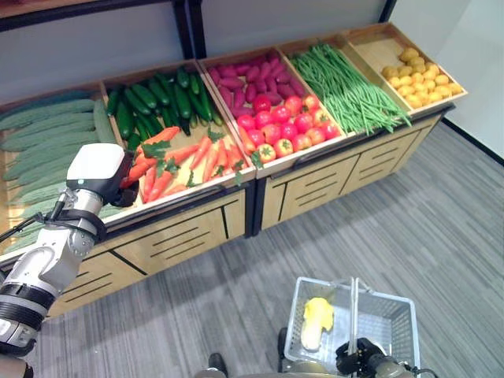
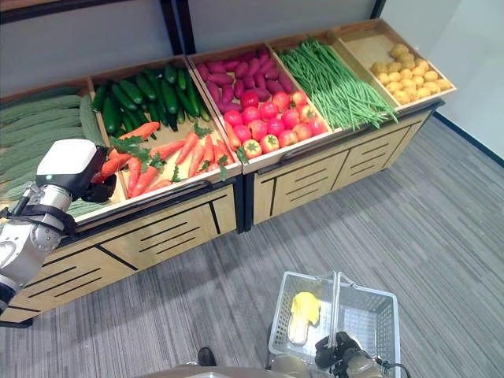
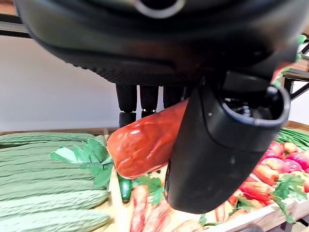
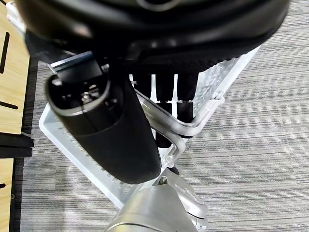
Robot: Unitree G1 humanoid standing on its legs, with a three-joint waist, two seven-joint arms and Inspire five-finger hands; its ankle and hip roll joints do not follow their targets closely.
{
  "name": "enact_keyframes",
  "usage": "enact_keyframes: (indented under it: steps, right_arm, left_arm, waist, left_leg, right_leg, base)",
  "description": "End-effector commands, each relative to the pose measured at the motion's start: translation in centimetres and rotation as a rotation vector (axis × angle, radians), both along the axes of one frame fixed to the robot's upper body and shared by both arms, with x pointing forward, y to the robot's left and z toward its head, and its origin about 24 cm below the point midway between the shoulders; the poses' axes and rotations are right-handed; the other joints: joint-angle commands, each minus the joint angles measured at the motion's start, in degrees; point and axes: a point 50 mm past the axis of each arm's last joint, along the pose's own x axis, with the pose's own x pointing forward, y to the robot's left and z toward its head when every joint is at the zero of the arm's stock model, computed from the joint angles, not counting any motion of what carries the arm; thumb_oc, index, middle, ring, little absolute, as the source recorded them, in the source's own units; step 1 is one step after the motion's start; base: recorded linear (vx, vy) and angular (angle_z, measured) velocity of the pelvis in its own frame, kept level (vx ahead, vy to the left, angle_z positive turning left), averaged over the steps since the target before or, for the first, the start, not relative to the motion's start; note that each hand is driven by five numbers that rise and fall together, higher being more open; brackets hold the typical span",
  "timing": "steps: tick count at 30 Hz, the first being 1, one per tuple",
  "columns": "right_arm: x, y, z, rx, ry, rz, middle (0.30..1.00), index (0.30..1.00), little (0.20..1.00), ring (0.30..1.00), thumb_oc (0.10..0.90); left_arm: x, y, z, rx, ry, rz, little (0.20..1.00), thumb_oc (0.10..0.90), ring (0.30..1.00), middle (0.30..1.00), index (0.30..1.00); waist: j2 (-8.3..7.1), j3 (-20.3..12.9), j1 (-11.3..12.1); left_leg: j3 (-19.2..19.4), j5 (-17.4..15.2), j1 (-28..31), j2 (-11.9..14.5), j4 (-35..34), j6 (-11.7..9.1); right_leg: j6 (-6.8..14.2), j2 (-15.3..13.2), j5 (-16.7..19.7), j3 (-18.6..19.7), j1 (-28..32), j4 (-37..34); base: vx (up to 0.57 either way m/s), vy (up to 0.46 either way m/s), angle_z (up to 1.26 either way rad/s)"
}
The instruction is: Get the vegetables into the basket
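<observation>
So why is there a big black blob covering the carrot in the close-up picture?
Left wrist view: the blob is the left hand, right up against the camera, its thumb in front of the carrot it grips. Right wrist view: same thing, the right hand looms dark over the basket handle it holds. Left eye view: even light, no strong glare.

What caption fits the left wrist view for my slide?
Left robot hand closed around a carrot above the vegetable stand, green leaves trailing from its end.

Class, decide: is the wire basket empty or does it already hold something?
Not empty. The basket holds one yellow vegetable lying inside; the rest is bare.
</observation>
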Motion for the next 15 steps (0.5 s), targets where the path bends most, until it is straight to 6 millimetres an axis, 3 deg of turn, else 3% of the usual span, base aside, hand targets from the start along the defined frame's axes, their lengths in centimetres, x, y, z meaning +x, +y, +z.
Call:
enact_keyframes:
  steps: [1, 8, 15]
  right_arm:
    - [-2.0, -1.4, -0.1, -0.047, 0.088, 0.037, 0.300, 0.300, 0.300, 0.300, 0.400]
    - [-2.3, -1.0, -0.2, -0.032, 0.088, 0.032, 0.300, 0.300, 0.300, 0.300, 0.400]
    - [-2.4, -1.1, -0.2, -0.032, 0.085, 0.020, 0.300, 0.300, 0.300, 0.300, 0.400]
  left_arm:
    - [0.3, 0.6, 6.3, 0.032, -0.269, 0.021, 0.300, 0.400, 0.300, 0.300, 0.300]
    - [-1.3, 0.2, 5.1, 0.008, -0.246, -0.003, 0.300, 0.400, 0.300, 0.300, 0.300]
    - [-1.5, -0.9, 4.8, -0.019, -0.231, -0.051, 0.300, 0.400, 0.300, 0.300, 0.300]
  waist:
    - [0.79, -2.6, -0.2]
    - [0.46, -3.3, 0.3]
    - [0.51, -3.7, 0.2]
  left_leg:
    - [-6.2, -4.7, 0.9, -1.3, 0.4, 1.4]
    - [-6.4, -5.3, 2.0, -1.9, 0.4, 2.1]
    - [-7.2, -5.8, 2.6, -2.7, 0.4, 2.9]
  right_leg:
    - [5.5, -3.3, -7.6, -1.4, 4.4, 1.3]
    - [5.7, -3.9, -7.6, -1.5, 5.5, 1.6]
    - [6.1, -4.8, -7.5, -1.8, 6.1, 2.2]
  base:
    - [-0.07, 0.036, 0.14]
    - [-0.04, 0.025, 0.05]
    - [-0.05, 0.051, 0.03]
